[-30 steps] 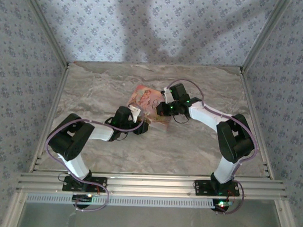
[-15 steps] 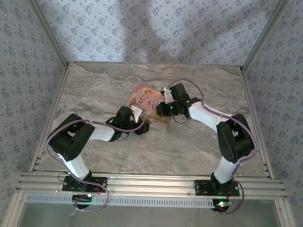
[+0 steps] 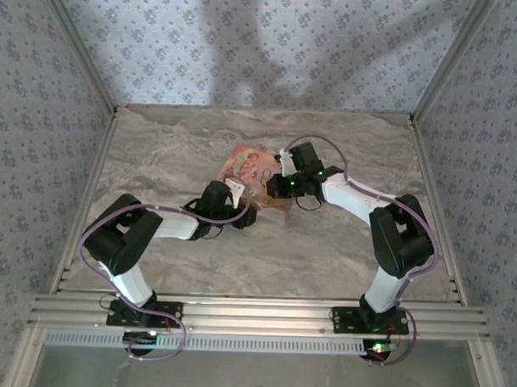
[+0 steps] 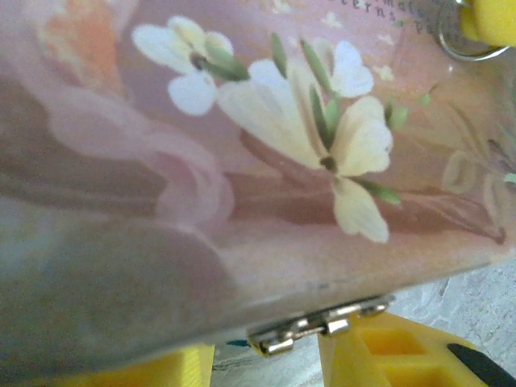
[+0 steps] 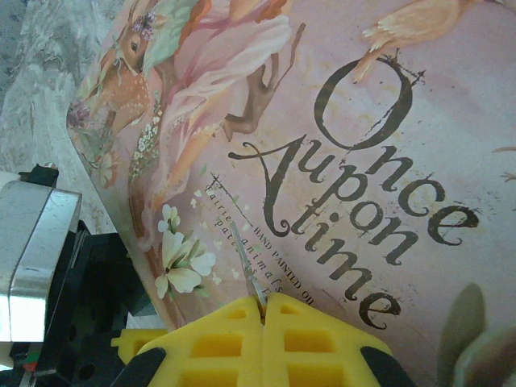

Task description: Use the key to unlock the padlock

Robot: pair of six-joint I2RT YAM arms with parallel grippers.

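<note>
A: Which step is in hand?

B: Bringing key to lock, I'd judge. The right gripper (image 5: 263,306) is clenched on a thin silver key (image 5: 246,262), held over the lid of the pink picture-printed box (image 5: 363,161) on the grey marbled table (image 3: 324,255).

A: And the small blue padlock (image 4: 232,344)?

B: Hard to make out. There's only a sliver of blue just beside the box's little metal clasp (image 4: 322,325), and that is probably it. The left gripper (image 4: 266,359) has its yellow fingers apart, one on either side of that clasp, with nothing visibly pinched.

A: And the next move?

B: The left fingers likely need to steady the lock body. Then the right must tip the key toward that front edge and line it up with the keyhole — a slow, fine aim.
</note>
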